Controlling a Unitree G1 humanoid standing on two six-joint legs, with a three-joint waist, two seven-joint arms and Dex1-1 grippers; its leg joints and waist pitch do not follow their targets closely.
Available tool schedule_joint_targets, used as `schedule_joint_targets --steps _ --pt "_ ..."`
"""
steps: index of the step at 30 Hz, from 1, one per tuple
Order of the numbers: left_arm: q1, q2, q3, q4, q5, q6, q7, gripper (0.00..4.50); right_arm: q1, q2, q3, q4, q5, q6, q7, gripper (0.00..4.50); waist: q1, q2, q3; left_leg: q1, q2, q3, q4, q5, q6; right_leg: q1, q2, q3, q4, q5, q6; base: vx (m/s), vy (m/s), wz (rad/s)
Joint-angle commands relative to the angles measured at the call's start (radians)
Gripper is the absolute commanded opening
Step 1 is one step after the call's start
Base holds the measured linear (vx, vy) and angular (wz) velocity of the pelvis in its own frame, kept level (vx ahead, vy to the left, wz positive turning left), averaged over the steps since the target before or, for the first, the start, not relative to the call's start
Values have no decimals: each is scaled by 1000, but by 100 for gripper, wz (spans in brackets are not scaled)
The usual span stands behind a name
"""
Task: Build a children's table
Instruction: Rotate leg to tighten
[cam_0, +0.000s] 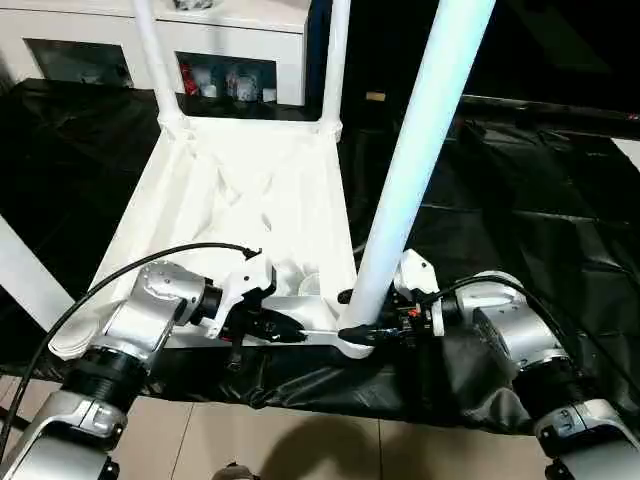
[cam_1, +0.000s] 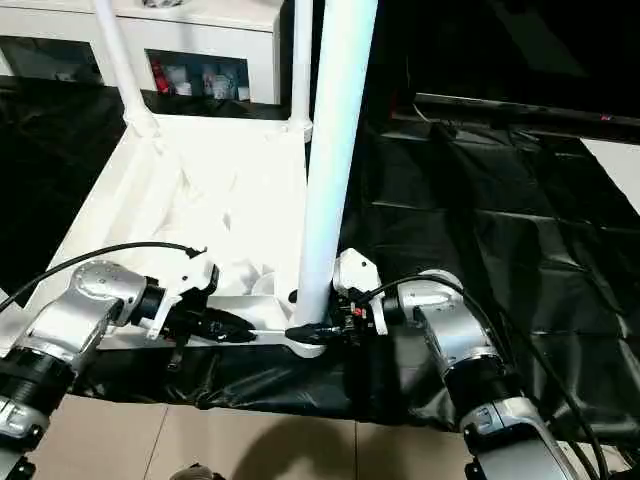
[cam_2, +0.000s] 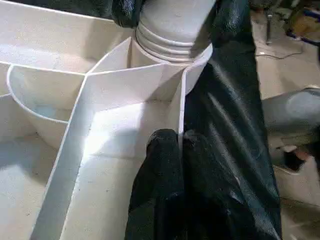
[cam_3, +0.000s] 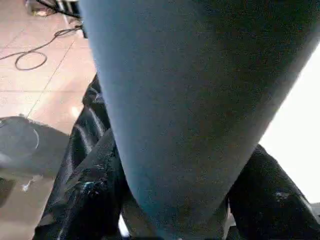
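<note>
The white children's table top (cam_0: 240, 200) lies upside down on the black-covered work table. Two legs (cam_0: 155, 50) (cam_0: 337, 60) stand upright in its far corner sockets. A third leg (cam_0: 420, 150) rises from the near right socket (cam_0: 355, 345), leaning slightly right. My right gripper (cam_0: 352, 315) is shut on this leg just above the socket, one black finger (cam_3: 95, 170) on each side. My left gripper (cam_0: 275, 325) is shut on the top's near rim (cam_2: 181, 115), close to that socket. The near left socket (cam_0: 75, 340) holds the fourth leg.
The fourth leg slants along the left edge. A white cabinet (cam_0: 240, 30) stands behind the work table. The black cover (cam_0: 520, 220) stretches wrinkled to the right. The table's front edge is just below my grippers, with tiled floor (cam_0: 300, 440) beneath.
</note>
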Motion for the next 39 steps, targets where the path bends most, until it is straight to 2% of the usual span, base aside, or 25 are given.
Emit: schedule_joint_targets --steps 1,4,6,9,10,12,13,16,17,20,25,28,29,31,32,37,39 --pt "-18 -56 42 13 0 5 159 0 33 43 28 7 -5 14 -47 240 -1 2 -57 7 28 -6 -65 -273 28 43 -52 44 -75 -268 -208 0 0 0" --pt "-34 -106 54 26 27 15 274 0 46 93 3 27 -19 24 -180 216 -5 -1 -54 13 26 -9 -69 -319 5 37 -55 44 -87 -361 -181 0 0 0" --pt "-43 -162 53 16 45 37 362 0 52 153 -16 47 -46 45 -340 208 -11 1 -52 8 25 -14 -73 -329 -11 39 -56 43 -91 -409 -155 0 0 0" --pt "-58 -211 53 17 60 63 449 0 50 211 -31 63 -68 73 -474 200 -15 1 -53 9 22 -15 -73 -339 -14 37 -56 42 -97 -455 -130 0 0 0" --pt "-71 -237 55 30 72 72 501 0 38 245 -43 79 -78 98 -556 200 -20 2 -50 8 20 -15 -73 -346 -15 31 -54 42 -102 -484 -116 0 0 0" --pt "-83 -260 58 42 80 78 544 0 24 275 -52 97 -87 122 -624 200 -24 0 -53 8 18 -17 -72 -343 -15 33 -57 40 -106 -518 -99 0 0 0" --pt "-97 -287 59 57 94 81 592 0 2 312 -55 123 -100 144 -698 200 -26 1 -55 7 18 -17 -72 -331 -14 32 -56 41 -105 -501 -98 0 0 0" --pt "-104 -300 56 63 105 74 604 0 -12 335 -46 134 -108 132 -713 200 -28 2 -57 5 17 -16 -70 -329 -2 32 -55 41 -105 -478 -98 0 0 0" --pt "-105 -304 56 64 108 70 605 0 -17 345 -48 139 -106 124 -720 253 -29 1 -57 1 18 -17 -72 -323 3 35 -54 40 -102 -461 -100 0 0 0" --pt "-101 -298 54 54 108 65 589 0 -22 358 -58 140 -93 129 -722 273 -30 3 -59 -3 19 -16 -72 -307 9 37 -54 41 -97 -413 -113 0 0 0" --pt "-70 -252 46 29 80 26 498 0 -7 316 -50 89 -98 141 -658 333 -31 4 -58 -1 20 -15 -74 -315 10 37 -52 43 -96 -395 -120 0 0 0" --pt "-47 -215 41 7 45 -1 386 0 16 235 -19 35 -64 168 -501 333 -29 9 -58 0 20 -14 -73 -316 17 39 -51 43 -95 -373 -127 0 0 0" --pt "-38 -193 33 -4 31 -4 323 0 27 191 -4 19 -63 167 -431 333 -29 8 -59 0 21 -13 -72 -309 23 40 -50 44 -92 -350 -134 0 0 0" --pt "-32 -168 25 -7 21 -11 263 0 37 144 7 4 -60 158 -357 333 -28 14 -60 1 23 -11 -71 -301 28 39 -49 45 -89 -305 -153 0 0 0" --pt "-32 -167 25 -7 21 -12 260 0 37 143 7 3 -59 158 -354 333 -27 11 -61 0 22 -10 -70 -289 31 42 -48 45 -86 -275 -165 0 0 0" --pt "-35 -116 13 5 4 -15 161 0 45 51 16 -16 -63 125 -208 333 -23 14 -62 4 24 -7 -68 -279 34 45 -46 43 -79 -225 -203 0 0 0" --pt "-37 -84 6 10 -1 -18 99 0 35 -3 33 -8 -70 122 -136 302 -19 15 -61 2 24 -7 -67 -278 35 47 -47 42 -79 -231 -205 0 0 0"
